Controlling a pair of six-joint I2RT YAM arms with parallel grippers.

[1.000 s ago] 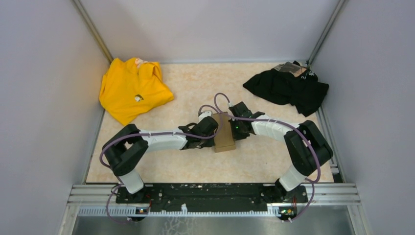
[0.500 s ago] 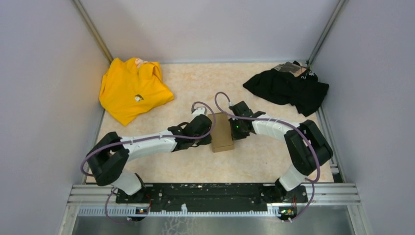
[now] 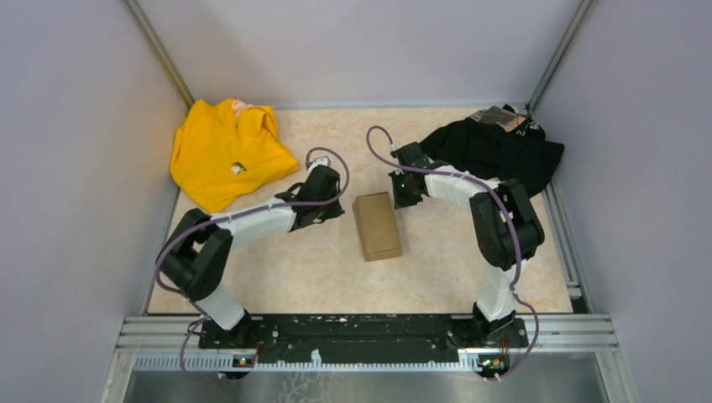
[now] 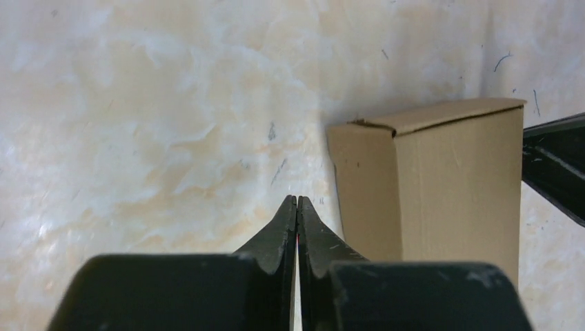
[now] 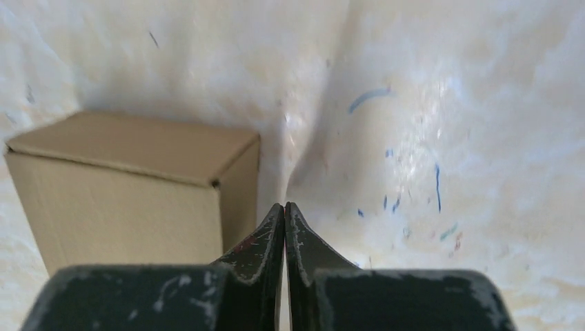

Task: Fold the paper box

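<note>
The paper box (image 3: pixel 377 226) is a closed plain brown carton lying flat on the table between the two arms. It also shows in the left wrist view (image 4: pixel 441 186) and in the right wrist view (image 5: pixel 131 189). My left gripper (image 3: pixel 330 207) is shut and empty, a little to the left of the box and apart from it; its tips show in the left wrist view (image 4: pixel 297 200). My right gripper (image 3: pixel 400 200) is shut and empty, just off the box's far right corner; its tips show in the right wrist view (image 5: pixel 285 206).
A yellow garment (image 3: pixel 227 151) lies at the back left. A black garment (image 3: pixel 499 151) lies at the back right, close to the right arm's elbow. Grey walls close in the left, right and back sides. The table (image 3: pixel 437 269) is pale marbled.
Both grippers have drawn back from the box, the left one to the upper left, the right one to the back. The box now lies alone on the table.
</note>
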